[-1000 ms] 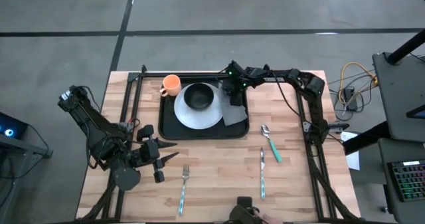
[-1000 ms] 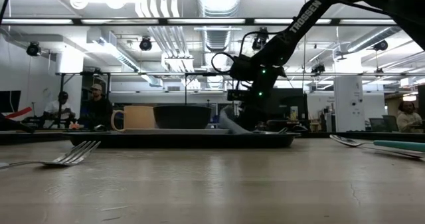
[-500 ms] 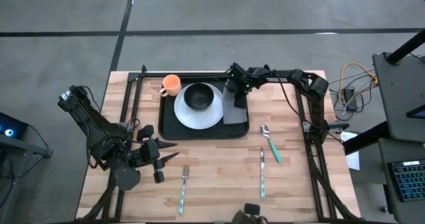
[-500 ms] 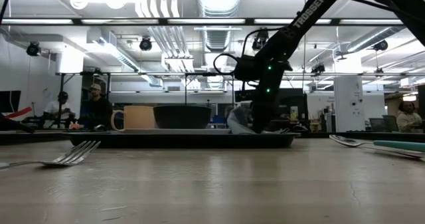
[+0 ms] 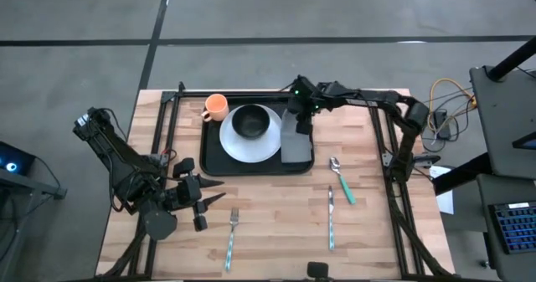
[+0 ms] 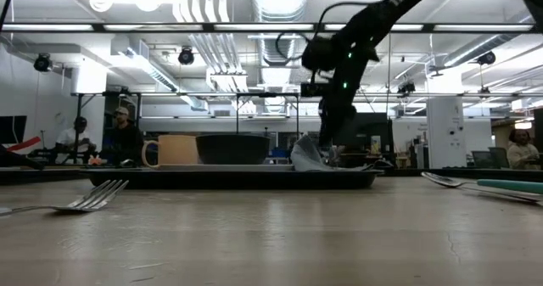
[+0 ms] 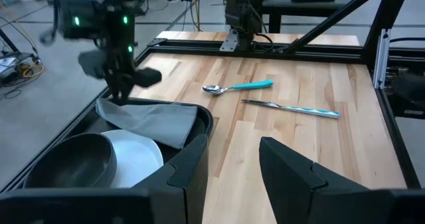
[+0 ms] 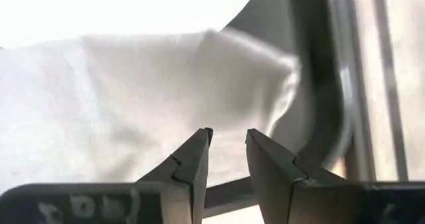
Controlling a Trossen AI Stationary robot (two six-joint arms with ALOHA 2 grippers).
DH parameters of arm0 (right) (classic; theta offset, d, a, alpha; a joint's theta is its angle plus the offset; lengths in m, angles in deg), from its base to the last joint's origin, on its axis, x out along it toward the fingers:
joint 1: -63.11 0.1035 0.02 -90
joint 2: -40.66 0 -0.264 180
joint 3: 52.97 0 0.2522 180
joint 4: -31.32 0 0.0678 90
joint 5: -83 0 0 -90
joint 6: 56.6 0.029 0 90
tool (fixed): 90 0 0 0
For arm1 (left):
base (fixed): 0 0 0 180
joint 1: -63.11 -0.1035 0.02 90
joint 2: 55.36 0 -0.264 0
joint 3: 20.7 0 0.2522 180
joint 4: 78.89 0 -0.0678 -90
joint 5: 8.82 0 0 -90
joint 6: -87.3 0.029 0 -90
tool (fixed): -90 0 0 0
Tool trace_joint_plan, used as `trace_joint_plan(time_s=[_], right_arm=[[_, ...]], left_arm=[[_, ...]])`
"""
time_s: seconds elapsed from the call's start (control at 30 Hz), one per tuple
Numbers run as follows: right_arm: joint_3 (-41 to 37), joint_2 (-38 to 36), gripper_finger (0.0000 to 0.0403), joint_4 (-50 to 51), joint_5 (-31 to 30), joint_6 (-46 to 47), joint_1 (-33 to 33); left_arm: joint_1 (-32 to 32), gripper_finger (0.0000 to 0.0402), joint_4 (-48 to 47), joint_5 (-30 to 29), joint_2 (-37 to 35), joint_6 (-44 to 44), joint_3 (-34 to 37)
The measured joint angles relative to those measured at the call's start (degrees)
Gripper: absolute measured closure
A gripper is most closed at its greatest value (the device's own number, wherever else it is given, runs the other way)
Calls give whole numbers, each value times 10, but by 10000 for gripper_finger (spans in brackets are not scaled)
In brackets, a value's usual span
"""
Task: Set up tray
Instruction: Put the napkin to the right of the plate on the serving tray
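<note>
The black tray (image 5: 209, 161) lies at the table's far middle and shows in the low view as a low rim (image 6: 229, 180). On it sit a white plate (image 5: 251, 148) with a dark bowl (image 5: 249, 121), an orange cup (image 5: 216, 106) and a grey folded napkin (image 5: 297, 141). The napkin lies along the tray's right side, its far end humped up (image 6: 307, 154). My right gripper (image 5: 301, 125) hangs over that far end, fingers pointing down and a little apart (image 8: 228, 139), with nothing between them. My left gripper (image 5: 213, 198) waits open near the table's left near corner.
A fork (image 5: 232, 236), a knife (image 5: 331, 219) and a teal-handled spoon (image 5: 342, 182) lie on the bare wood nearer than the tray. Black frame rails run along the table's left, right and far sides. People sit in the room beyond the table (image 6: 123, 137).
My right gripper has moved toward the table's right along the tray's far side and then risen. The napkin, first skewed and bunched under the gripper, now lies straight along the tray's right side, with only its far end still raised.
</note>
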Motion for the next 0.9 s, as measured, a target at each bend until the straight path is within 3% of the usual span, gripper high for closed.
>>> trace_joint_plan(time_s=[0.2,0.5,0.9], right_arm=[[-2,-21,312,-40,28,-7,3],[-3,27,316,-96,50,-11,3],[1,100,321,-97,56,-21,-16]], left_arm=[[0,285,0,0,0,0,0],[0,285,0,0,0,0,0],[0,285,0,0,0,0,0]])
